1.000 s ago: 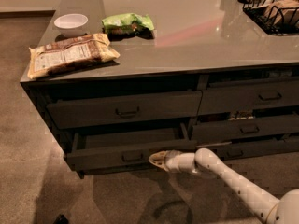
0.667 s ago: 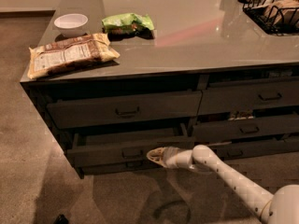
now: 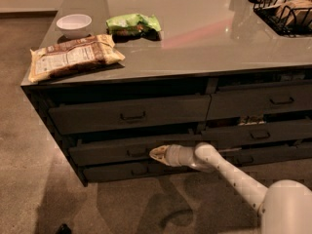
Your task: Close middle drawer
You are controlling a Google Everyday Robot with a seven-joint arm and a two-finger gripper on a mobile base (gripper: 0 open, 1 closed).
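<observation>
The middle drawer [image 3: 107,151] is in the left column of the dark counter, between a taller drawer above and a slim one below. Its flat front stands out only slightly from the cabinet, and its inside is hidden. Its small bar handle [image 3: 136,152] sits at the centre. My gripper [image 3: 157,154] is on the end of the white arm that reaches in from the lower right. It is shut, and its tip presses against the drawer front just right of the handle.
The top drawer [image 3: 131,113] and bottom drawer [image 3: 126,171] flank the middle one, and more drawers [image 3: 263,100] lie to the right. On the countertop are a white bowl [image 3: 74,24], a green bag [image 3: 132,23], a brown snack bag [image 3: 73,57] and a wire basket [image 3: 287,9]. A concrete floor surrounds the cabinet.
The middle drawer has slid back into the cabinet, so its open inside no longer shows. My gripper has moved forward with the drawer front.
</observation>
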